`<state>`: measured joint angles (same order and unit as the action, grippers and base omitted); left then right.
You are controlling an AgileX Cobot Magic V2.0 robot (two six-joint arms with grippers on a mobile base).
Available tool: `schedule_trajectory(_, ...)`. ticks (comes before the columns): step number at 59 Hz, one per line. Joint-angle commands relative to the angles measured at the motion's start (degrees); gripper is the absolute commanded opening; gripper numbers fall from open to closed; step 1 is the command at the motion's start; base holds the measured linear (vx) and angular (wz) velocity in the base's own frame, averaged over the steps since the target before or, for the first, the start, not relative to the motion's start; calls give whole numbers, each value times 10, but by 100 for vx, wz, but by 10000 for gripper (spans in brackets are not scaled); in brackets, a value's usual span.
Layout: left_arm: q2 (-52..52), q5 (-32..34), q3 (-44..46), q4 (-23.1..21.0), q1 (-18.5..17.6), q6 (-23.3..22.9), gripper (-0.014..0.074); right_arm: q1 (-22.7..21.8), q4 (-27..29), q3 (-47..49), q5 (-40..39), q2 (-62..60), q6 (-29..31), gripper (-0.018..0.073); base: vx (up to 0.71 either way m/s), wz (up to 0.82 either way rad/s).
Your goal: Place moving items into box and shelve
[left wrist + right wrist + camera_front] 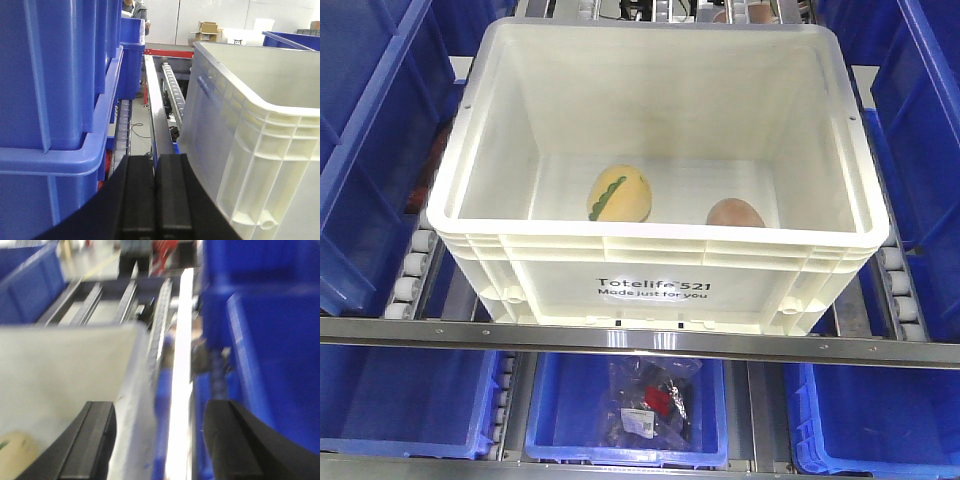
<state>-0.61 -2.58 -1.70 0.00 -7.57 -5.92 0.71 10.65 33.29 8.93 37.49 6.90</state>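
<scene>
- The picture is blurred.
- The right gripper (157, 440) stands open: one black finger (90, 442) is at lower left, the other at lower right.
- The left finger is over the inside of the white box (65, 370).
- A pale yellow fruit (15, 452) shows at the bottom left corner, inside the box.
- A bright metal rail (181, 365) runs between the fingers.
- Blue bins (265, 330) stand to the right.
</scene>
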Motion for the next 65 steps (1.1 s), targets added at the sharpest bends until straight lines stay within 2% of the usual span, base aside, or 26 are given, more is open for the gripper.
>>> schedule_trajectory(1,-9,50,-10,-4,2,-6,-6,-30,-30,-35,-81,-67,11,355,0,0)
schedule_trajectory(5,-9,50,-10,-4,2,-6,-6,-43,-78,-79,-98,-120,10,284,0,0)
schedule_trajectory(12,-9,50,-10,-4,2,-6,-6,-40,-169,-156,-117,-210,-5,127,0,0)
schedule_trajectory(18,-9,50,-10,-4,2,-6,-6,-40,-168,-222,-128,-274,-5,-15,0,0)
schedule_trajectory(27,-9,50,-10,-4,2,-6,-6,-41,-115,-311,-140,-344,-5,-12,0,0)
schedule_trajectory(32,-9,50,-10,-4,2,-6,-6,-41,-110,-355,-139,-370,-5,-11,0,0)
schedule_trajectory(37,-9,50,-10,-4,2,-6,-6,-41,-115,-353,-80,-391,-5,-9,0,0)
schedule_trajectory(65,-9,50,-10,-4,2,-6,-6,-42,-122,-353,-79,-389,-5,-9,0,0)
